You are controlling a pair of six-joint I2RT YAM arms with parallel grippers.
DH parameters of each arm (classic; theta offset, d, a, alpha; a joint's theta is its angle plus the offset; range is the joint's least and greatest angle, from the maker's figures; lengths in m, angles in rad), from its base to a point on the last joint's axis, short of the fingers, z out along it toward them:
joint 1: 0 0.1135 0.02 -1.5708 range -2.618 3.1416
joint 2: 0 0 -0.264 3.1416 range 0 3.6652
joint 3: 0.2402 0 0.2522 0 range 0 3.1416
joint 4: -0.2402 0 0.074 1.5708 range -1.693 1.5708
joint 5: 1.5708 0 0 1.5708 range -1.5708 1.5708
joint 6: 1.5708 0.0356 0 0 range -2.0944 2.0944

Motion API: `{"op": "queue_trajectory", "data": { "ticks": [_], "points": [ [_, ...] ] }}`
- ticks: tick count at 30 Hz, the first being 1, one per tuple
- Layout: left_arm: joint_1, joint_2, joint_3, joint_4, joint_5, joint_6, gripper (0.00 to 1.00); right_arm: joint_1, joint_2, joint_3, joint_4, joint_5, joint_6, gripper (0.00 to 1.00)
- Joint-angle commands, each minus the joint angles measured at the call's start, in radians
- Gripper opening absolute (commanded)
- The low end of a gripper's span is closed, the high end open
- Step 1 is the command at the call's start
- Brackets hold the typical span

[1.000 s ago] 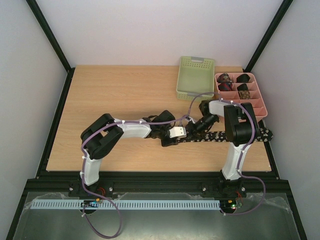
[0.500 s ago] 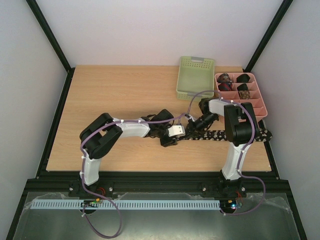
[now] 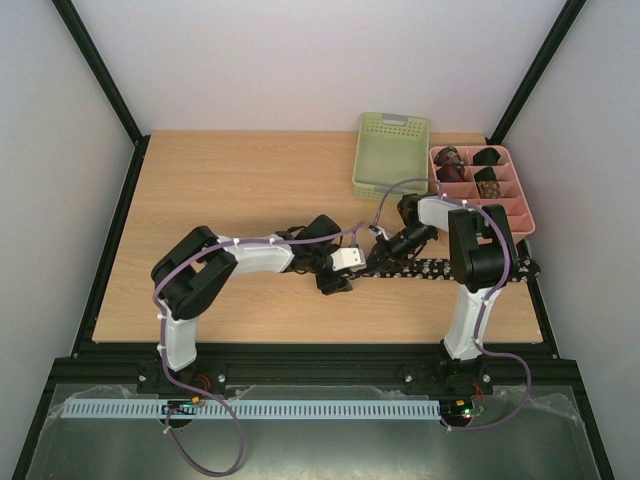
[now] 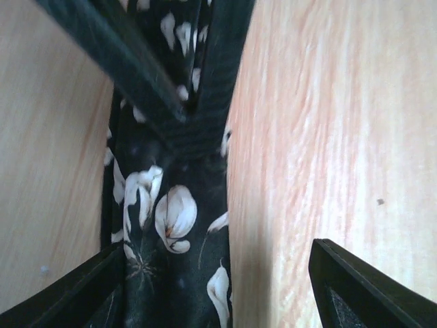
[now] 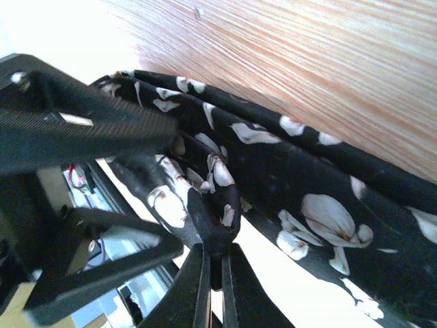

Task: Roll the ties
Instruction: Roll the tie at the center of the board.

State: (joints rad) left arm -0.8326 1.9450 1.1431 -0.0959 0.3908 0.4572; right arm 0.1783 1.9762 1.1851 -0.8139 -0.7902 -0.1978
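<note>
Tie [image 5: 307,198] fold btwn R fingers [image 5: 239,301]

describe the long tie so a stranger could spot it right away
On the wooden table, look toward the near right, in front of the pink divided tray. The long tie lies stretched out there, a black strip with pale flower marks. The other ties are small rolled bundles inside the tray.
</note>
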Motion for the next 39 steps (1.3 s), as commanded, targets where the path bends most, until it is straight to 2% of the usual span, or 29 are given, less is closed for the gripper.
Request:
{"op": "queue_trajectory", "data": {
  "ticks": [1, 5, 9, 12, 15, 20, 23, 25, 27, 29, 32, 35, 39],
  "points": [
    [0.028, -0.089, -0.017, 0.032, 0.124, 0.012, 0.74, 0.006, -0.005, 0.028, -0.047, -0.052, -0.007, 0.01],
    [0.035, -0.020, 0.011, 0.024, 0.058, 0.001, 0.77, 0.006, 0.003, 0.039, -0.039, -0.063, 0.000, 0.01],
    [0.035, 0.054, 0.069, -0.017, 0.051, 0.019, 0.83, 0.006, 0.019, 0.051, -0.035, -0.058, 0.000, 0.01],
    [0.034, 0.087, 0.089, -0.026, 0.048, 0.031, 0.82, 0.007, 0.033, 0.057, -0.033, -0.055, 0.001, 0.02],
    [0.034, 0.108, 0.100, -0.044, 0.019, 0.048, 0.73, 0.007, 0.047, 0.060, -0.033, -0.052, 0.000, 0.02],
    [0.033, 0.071, 0.026, -0.048, 0.025, 0.126, 0.45, 0.011, 0.063, 0.062, -0.017, -0.061, 0.012, 0.02],
    [0.033, 0.053, -0.013, -0.035, 0.021, 0.156, 0.41, 0.030, 0.076, 0.044, 0.013, -0.053, 0.020, 0.01],
    [0.036, 0.050, -0.014, -0.040, 0.019, 0.154, 0.44, 0.044, 0.087, 0.027, 0.047, -0.034, 0.028, 0.01],
    [0.042, 0.037, -0.010, -0.039, 0.005, 0.123, 0.61, 0.050, 0.106, 0.016, 0.066, -0.025, 0.034, 0.01],
    [0.066, 0.002, -0.018, -0.041, 0.009, 0.085, 0.70, 0.050, 0.116, 0.005, 0.088, -0.003, 0.046, 0.01],
    [0.119, -0.071, -0.071, -0.044, 0.049, 0.050, 0.73, 0.050, 0.123, -0.010, 0.112, 0.038, 0.053, 0.01],
    [0.168, -0.140, -0.145, -0.059, 0.064, 0.075, 0.73, 0.051, 0.136, -0.019, 0.117, 0.060, 0.055, 0.01],
    [0.171, -0.176, -0.180, -0.052, 0.064, 0.092, 0.73, 0.051, 0.143, -0.022, 0.127, 0.072, 0.061, 0.01]
  ]
}}
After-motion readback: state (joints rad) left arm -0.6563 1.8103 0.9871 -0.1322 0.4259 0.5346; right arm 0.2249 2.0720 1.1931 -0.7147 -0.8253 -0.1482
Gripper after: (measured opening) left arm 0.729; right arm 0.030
